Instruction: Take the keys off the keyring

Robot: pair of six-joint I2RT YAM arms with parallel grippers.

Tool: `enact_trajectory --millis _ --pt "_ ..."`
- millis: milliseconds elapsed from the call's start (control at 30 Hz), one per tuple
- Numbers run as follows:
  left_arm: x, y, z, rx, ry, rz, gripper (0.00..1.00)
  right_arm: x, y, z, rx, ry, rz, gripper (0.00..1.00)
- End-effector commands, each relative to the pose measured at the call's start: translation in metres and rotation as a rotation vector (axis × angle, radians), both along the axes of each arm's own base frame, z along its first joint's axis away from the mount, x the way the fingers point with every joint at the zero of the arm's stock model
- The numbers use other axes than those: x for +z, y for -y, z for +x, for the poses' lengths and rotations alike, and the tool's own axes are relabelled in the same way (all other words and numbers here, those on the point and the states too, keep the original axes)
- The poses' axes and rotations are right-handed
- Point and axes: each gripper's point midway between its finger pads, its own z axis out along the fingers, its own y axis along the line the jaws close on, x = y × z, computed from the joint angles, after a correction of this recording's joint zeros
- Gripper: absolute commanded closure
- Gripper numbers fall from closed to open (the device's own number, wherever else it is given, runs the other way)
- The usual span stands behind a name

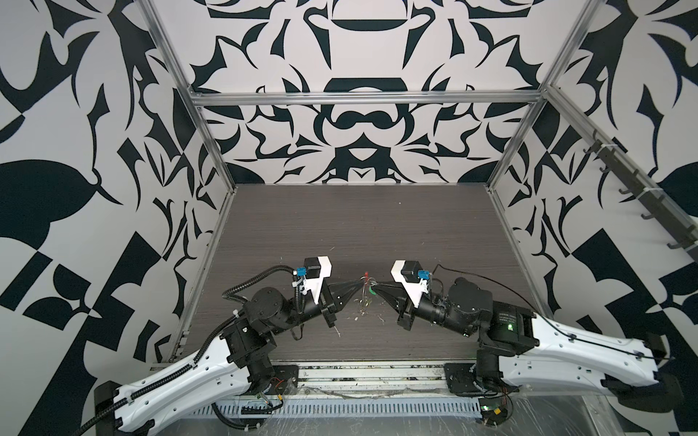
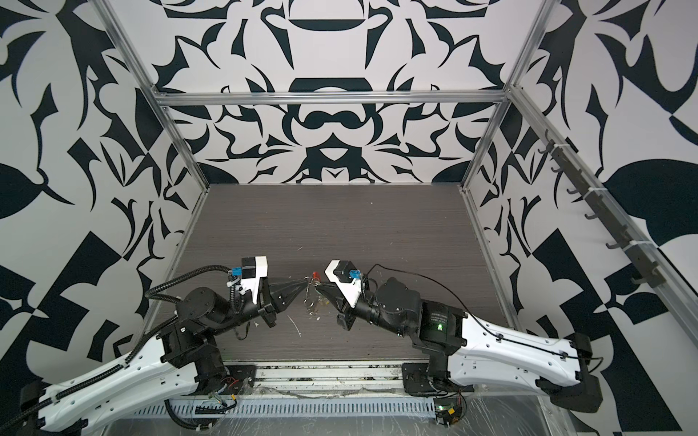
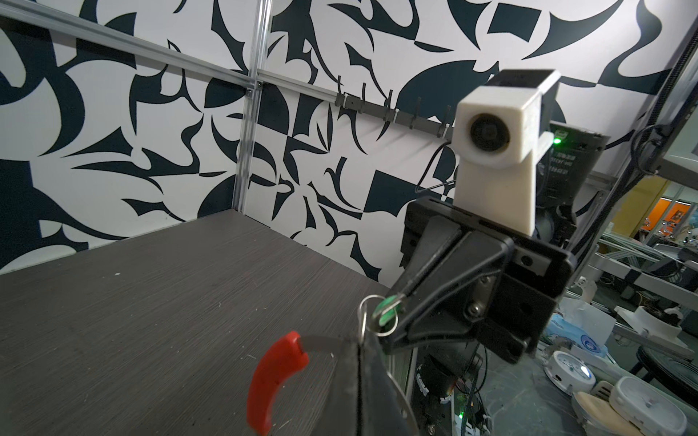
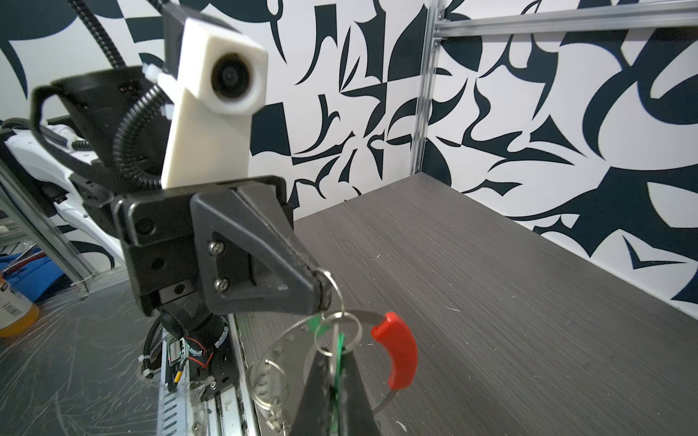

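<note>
Both arms meet over the near middle of the worktop [image 1: 377, 226], tips facing each other, almost touching.

Left tool [image 1: 359, 282] [image 2: 304, 281] [image 4: 324, 288]: pressed together. It pinches the keyring [image 4: 287, 336] [image 3: 321, 341] on the grey band just beside the red sleeve [image 3: 274, 381] [image 4: 398, 351] [image 1: 365, 274] [image 2: 314, 274]. The sleeve sticks out on the far side of the grip.

Right tool [image 1: 374, 285] [image 2: 317, 286] [image 3: 394, 298] [image 4: 334, 373]: pressed together, pinching the green tag [image 3: 385, 311] [image 4: 340, 347] of one key. The tag's split ring [image 3: 368, 313] [image 4: 338, 334] is threaded on the keyring band between the two tips.

Keyring position: held up between the two tools, its loop hanging down toward the near edge of the worktop. Its lowest part is well clear of the surface.

Keys [image 1: 364, 302] [image 2: 313, 302]: on the hoop. More silver rings and metal hang lower on the band in the right wrist view. In both top views this cluster is too small to sort; a faint yellow shows there.

A few white flecks [image 2: 294, 326] lie on the worktop near the left tool.
</note>
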Motion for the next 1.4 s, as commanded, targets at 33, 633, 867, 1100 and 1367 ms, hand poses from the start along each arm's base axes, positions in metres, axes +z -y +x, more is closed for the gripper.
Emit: enact_trajectory --millis 33,633,867,1100,1367 --pt "0.017 -0.008 0.008 0.061 0.003 -0.043 1.00 0.032 0.005 0.011 -0.076 0.032 0.076 1.00" --pt "0.009 -0.033 0.053 0.363 -0.126 -0.048 1.00 0.023 0.005 0.017 -0.110 0.012 0.052 1.00" --pt "0.008 -0.043 0.066 0.519 -0.133 -0.026 1.00 0.012 -0.001 0.019 -0.114 -0.008 0.024 1.00" --pt "0.005 -0.047 0.078 0.658 -0.139 0.034 1.00 0.007 -0.004 0.019 -0.111 -0.020 0.017 1.00" --pt "0.000 -0.059 0.089 0.790 -0.154 0.067 1.00 0.002 -0.005 0.017 -0.098 -0.042 0.016 1.00"
